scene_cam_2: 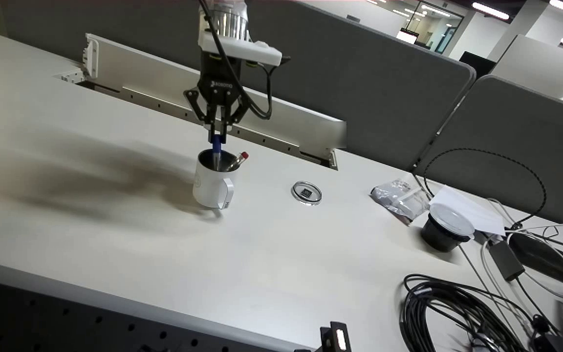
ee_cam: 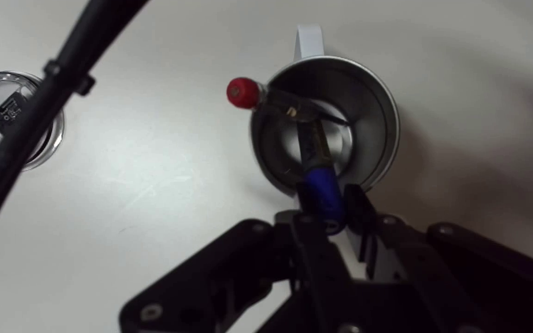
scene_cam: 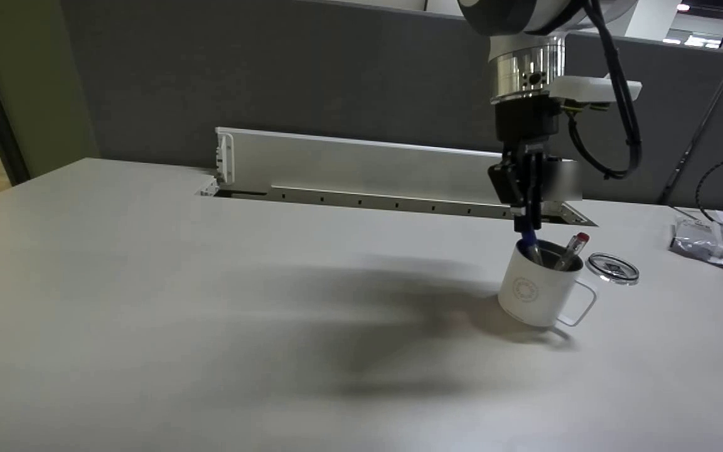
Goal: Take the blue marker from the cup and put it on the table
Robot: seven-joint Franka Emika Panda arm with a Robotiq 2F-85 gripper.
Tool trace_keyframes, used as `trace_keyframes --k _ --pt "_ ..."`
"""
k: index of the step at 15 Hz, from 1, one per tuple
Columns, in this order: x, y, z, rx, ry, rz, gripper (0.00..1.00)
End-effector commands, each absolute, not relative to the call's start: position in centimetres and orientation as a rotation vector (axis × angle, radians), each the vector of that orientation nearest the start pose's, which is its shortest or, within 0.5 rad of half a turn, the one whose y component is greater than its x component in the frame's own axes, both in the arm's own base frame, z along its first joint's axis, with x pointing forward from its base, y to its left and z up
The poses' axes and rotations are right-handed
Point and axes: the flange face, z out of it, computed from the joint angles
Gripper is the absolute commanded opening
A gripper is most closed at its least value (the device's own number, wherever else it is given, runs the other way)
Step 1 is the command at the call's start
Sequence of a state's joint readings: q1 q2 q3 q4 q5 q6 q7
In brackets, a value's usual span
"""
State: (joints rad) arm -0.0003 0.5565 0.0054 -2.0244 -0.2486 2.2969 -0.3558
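Observation:
The white cup (scene_cam: 528, 295) stands upright on the light-grey table (scene_cam: 179, 301) and shows in both exterior views (scene_cam_2: 207, 188). The blue marker (scene_cam_2: 217, 145) leans in the cup, its blue end above the rim and its lower part inside. My gripper (scene_cam_2: 217, 139) points down over the cup. In the wrist view the gripper's fingers (ee_cam: 328, 190) lie on both sides of the marker's blue end (ee_cam: 324, 185), shut on it. The cup's rim (ee_cam: 392, 115) is just beyond the fingertips. The fingers partly cover the marker's top in the exterior views.
A red-tipped pen (ee_cam: 243, 92) leans in the same cup, close to the marker. The cup's handle (scene_cam: 581, 304) sticks out sideways. A clear round lid (scene_cam_2: 306, 193) lies nearby. The raised cable flap (scene_cam: 361, 166) stands behind. A plastic bag (scene_cam_2: 401, 195), tub (scene_cam_2: 445, 230) and cables (scene_cam_2: 438, 313) lie farther off.

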Motion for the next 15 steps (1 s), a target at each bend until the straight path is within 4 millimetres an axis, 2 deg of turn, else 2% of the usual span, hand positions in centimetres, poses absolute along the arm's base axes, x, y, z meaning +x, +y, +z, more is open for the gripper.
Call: trace_keyframes --k 1,5,7,8,9,11,13,15 --pt "56.3 0.4 21.8 -3.058 -0.829 0.411 0.08" --pt "55.4 2.1 29.6 -3.039 -0.906 0.349 0.08" --pt "55.4 2.9 32.4 -3.050 -0.868 0.286 0.08" --pt "55.8 3.1 33.0 -3.042 -0.800 0.229 0.08" --pt "56.0 3.3 33.1 -3.008 -0.743 0.184 0.08" --pt "56.3 4.0 31.0 -2.936 -0.615 0.161 0.08" --pt "57.3 5.2 27.2 -2.894 -0.519 0.142 0.08" --pt "58.4 6.7 23.3 -2.818 -0.460 0.201 0.08"
